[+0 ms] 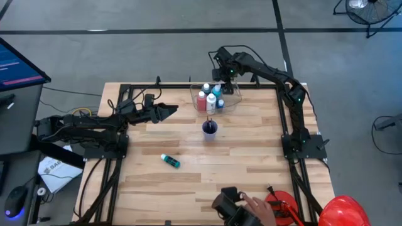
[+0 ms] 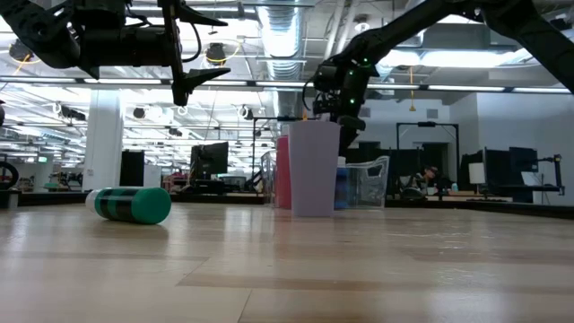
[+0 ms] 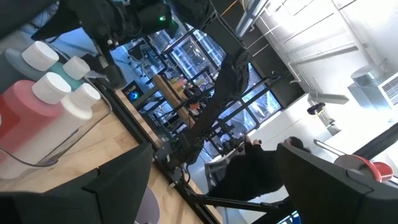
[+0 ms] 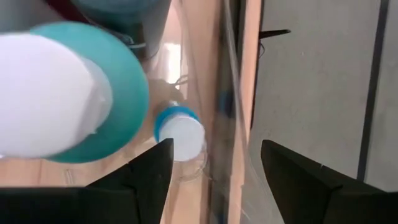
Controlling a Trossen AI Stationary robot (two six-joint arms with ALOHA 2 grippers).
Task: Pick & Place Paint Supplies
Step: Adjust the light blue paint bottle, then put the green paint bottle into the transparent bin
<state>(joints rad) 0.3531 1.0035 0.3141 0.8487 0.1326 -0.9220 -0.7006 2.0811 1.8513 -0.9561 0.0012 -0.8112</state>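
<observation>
Pale wooden table [image 2: 359, 269] bears a lying teal bottle [image 2: 133, 204], office behind; both end effectors parted, empty.

Looks like I'm driving this rig in a big open-plan lab or office space. Across the wooden table [image 2: 377, 269] I can see exposed ceiling ducts [image 2: 285, 27], strip lights, rows of desks with monitors [image 2: 213, 158], and bare grey concrete floor [image 1: 157, 56] around the bench from above.
</observation>
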